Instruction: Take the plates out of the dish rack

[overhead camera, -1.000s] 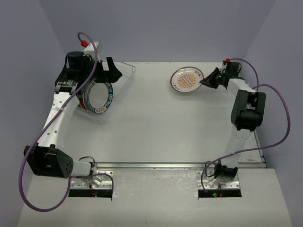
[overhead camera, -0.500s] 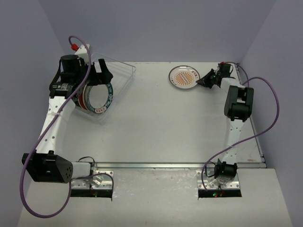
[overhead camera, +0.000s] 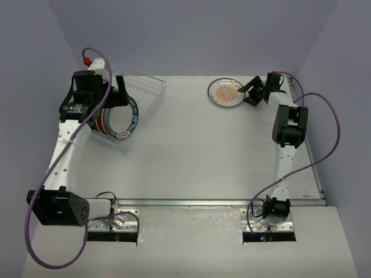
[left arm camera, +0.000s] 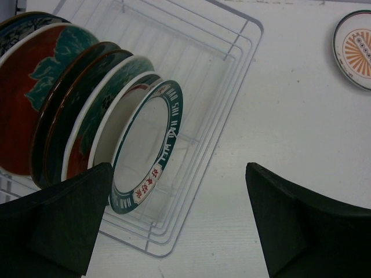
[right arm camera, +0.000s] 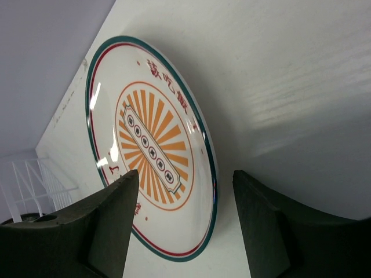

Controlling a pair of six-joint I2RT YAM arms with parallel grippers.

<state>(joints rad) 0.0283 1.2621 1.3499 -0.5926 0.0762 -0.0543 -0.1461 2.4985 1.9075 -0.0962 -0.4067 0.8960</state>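
Note:
Several plates stand upright in the clear dish rack (overhead camera: 148, 87) at the far left. The front one is white with a teal ring (left arm camera: 148, 147), and a red one with a teal leaf (left arm camera: 29, 98) stands further back. My left gripper (left arm camera: 178, 168) hangs open above the rack's (left arm camera: 232, 69) near end with nothing between its fingers, close to the front plate (overhead camera: 124, 119). A white plate with an orange sunburst (right arm camera: 151, 145) rests on the table at the far right (overhead camera: 225, 92). My right gripper (right arm camera: 184, 174) is open, and the plate's near rim lies between its spread fingers (overhead camera: 252, 92).
The sunburst plate also shows at the top right of the left wrist view (left arm camera: 355, 49). The back wall runs close behind the rack and the plate. Purple cables loop off both arms. The table's right edge (overhead camera: 316, 168) lies beside the right arm.
My right gripper carried the sunburst plate toward the far edge, then opened and let it go onto the table. The left gripper shifted slightly left over the rack.

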